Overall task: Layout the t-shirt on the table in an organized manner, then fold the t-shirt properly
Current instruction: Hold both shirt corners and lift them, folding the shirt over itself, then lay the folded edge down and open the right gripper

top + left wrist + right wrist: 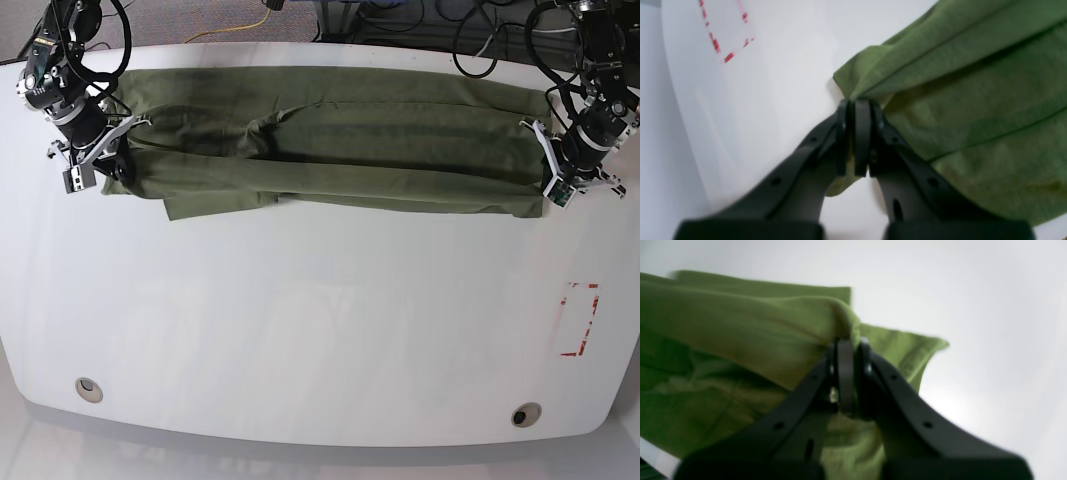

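The olive-green t-shirt (330,140) lies stretched in a long band across the far half of the white table (320,330). At the band's right end in the base view, my left gripper (545,165) is shut on the cloth. In the left wrist view the left gripper (857,103) pinches a bunched edge of the t-shirt (973,100). My right gripper (120,150) is shut on the band's left end. The right wrist view shows the right gripper (848,341) clamped on a fold of the t-shirt (740,340), with a loose corner hanging beyond it.
A red dashed rectangle (580,320) marks the table near its right edge, also visible as the red dashes (725,33) in the left wrist view. Two round grommet holes (89,388) (525,413) sit near the front edge. Cables run behind the table's far edge.
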Controlling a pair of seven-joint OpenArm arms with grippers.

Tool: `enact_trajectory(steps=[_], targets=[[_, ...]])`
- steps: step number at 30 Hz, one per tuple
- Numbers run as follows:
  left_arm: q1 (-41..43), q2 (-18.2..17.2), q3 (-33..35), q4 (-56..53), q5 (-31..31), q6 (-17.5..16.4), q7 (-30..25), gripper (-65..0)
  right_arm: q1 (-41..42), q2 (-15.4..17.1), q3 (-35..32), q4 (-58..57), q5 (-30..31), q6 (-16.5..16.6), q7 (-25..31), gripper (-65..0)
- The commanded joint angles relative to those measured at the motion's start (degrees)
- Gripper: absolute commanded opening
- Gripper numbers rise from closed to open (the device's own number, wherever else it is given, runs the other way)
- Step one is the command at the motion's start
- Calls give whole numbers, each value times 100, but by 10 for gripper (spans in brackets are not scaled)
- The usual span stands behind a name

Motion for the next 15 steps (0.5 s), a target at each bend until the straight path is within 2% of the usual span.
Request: enact_trajectory(steps=[1, 6, 15], targets=[[-22, -95, -95, 85, -24, 56, -87, -647, 6, 103, 58, 64, 55, 11, 135, -645], [-13, -210, -104, 85, -24, 56, -78, -647, -108, 103, 49, 64, 55, 11, 135, -645], [75, -192, -95, 85, -24, 56, -78, -647, -249, 59, 32, 64, 55, 11, 135, -644]])
